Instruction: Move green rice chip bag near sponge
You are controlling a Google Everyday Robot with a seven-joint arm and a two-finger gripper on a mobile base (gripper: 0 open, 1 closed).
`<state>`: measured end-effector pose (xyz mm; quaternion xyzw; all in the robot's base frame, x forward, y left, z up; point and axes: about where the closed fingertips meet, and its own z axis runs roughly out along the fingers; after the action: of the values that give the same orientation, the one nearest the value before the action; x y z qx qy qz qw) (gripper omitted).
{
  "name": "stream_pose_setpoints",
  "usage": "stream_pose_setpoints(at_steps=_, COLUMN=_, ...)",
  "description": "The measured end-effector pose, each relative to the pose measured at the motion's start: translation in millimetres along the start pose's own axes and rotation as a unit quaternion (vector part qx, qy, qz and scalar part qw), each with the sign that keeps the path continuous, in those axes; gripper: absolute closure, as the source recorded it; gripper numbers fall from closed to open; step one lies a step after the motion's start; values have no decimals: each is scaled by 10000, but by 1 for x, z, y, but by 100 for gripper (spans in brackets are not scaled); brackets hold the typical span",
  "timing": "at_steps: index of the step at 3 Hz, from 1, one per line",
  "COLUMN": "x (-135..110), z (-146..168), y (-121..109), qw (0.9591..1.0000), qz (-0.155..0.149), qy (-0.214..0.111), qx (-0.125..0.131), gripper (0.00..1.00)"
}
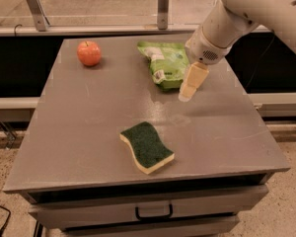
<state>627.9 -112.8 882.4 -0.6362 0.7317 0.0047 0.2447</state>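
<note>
Hovering at the right edge of the light-green, crinkly plastic rice chip bag [164, 63], the cream-coloured gripper [186, 94] is hanging tip-down from the white arm [246, 11], low over the flat grey tabletop [79, 127]. Released or clenched: cannot tell. The bag is lying flat near the far edge, centre-right. The wavy-edged sponge [147, 146], dark green on top with a pale yellow base, is sitting near the front edge, well apart from the bag, with bare surface between them. A round red apple [89, 53] is resting near the far-left corner.
</note>
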Motion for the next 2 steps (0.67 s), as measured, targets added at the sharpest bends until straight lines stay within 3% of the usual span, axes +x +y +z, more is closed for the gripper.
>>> stream_pose_setpoints(at_steps=1, x=-6, z=21, y=-9, qw=10000, qz=-12, qy=3, qx=-42, gripper=2)
stream_pose_setpoints(at_steps=2, x=-11, z=30, y=-13, qw=10000, qz=-22, qy=19, qx=-43, gripper=23)
